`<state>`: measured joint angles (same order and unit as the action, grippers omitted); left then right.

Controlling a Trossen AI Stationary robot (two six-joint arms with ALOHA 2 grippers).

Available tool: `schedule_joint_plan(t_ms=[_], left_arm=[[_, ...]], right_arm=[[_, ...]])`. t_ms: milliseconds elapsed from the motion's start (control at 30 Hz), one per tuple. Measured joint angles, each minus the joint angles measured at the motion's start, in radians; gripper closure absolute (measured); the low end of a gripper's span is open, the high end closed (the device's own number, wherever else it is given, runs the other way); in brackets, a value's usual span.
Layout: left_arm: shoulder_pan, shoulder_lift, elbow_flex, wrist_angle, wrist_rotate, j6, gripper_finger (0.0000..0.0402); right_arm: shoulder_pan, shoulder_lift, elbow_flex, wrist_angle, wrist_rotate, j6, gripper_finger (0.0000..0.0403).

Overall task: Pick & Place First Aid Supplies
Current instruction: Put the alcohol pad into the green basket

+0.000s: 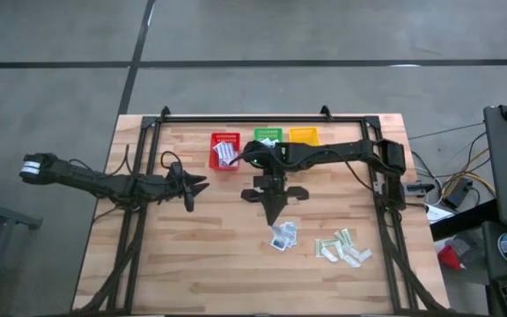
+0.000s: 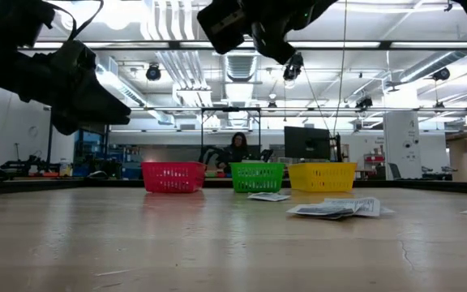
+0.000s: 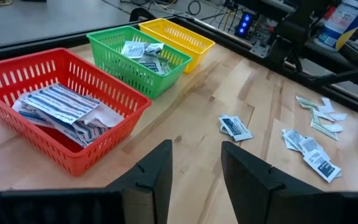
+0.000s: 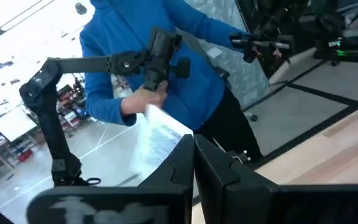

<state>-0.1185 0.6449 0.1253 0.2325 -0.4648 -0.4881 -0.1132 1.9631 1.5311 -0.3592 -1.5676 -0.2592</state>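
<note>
My right gripper (image 4: 194, 149) hangs level above the middle of the table (image 1: 271, 214), pointing toward the near edge. It is shut on a small square white packet. My left gripper (image 3: 196, 155) waits open over the table's left half (image 1: 199, 185), touching nothing. At the far edge stand a red basket (image 1: 225, 150) with striped packets, a green basket (image 1: 268, 136) with small square packets, and a yellow basket (image 1: 304, 136). Loose first aid supplies lie flat on the wood: small square packets (image 1: 282, 235) and pale strips (image 1: 343, 246). My right gripper pinches the square packet by one edge (image 4: 176, 144) between its two shut fingers. The rest of the packet sticks out past the fingertips. The fingers are level and the packet is lifted clear of the table.
A black frame rail (image 1: 262, 117) runs along the far edge behind the baskets, with side rails (image 1: 385, 220) left and right. A person in a blue top (image 4: 160, 43) stands beyond the table's near edge, next to another arm (image 4: 104, 65). Bare wood (image 1: 192, 255) lies at the near left.
</note>
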Motion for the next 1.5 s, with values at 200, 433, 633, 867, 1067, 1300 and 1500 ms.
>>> schedule_joint_plan(t_ms=[200,433,633,867,1067,1300,1500], left_arm=[[0.0,0.0,0.0,0.0,0.0,0.0,0.0268],[0.0,0.0,0.0,-0.002,0.0,0.042,0.0268],[0.001,0.0,0.0,-0.003,-0.009,0.074,0.0268],[0.001,0.0,0.0,0.001,-0.107,0.18,0.0268],[0.0,0.0,0.0,0.001,-0.149,0.207,0.0268],[0.0,0.0,0.0,0.001,-0.15,0.222,0.0268],[0.0,0.0,0.0,0.0,-0.152,0.265,0.0268]], right_arm=[[-0.002,-0.004,0.0,0.001,0.079,0.029,0.0395],[-0.018,-0.004,0.0,-0.01,0.616,0.116,0.0395],[-0.088,-0.036,0.036,-0.215,1.104,0.037,0.0394],[-0.178,-0.058,0.162,-0.416,1.616,-0.125,0.0395],[-0.284,-0.001,0.248,-0.419,1.623,-0.138,0.0395],[-0.377,0.068,0.281,-0.504,1.507,-0.136,0.0394],[-0.391,0.107,0.267,-0.5,1.454,-0.14,0.0394]])
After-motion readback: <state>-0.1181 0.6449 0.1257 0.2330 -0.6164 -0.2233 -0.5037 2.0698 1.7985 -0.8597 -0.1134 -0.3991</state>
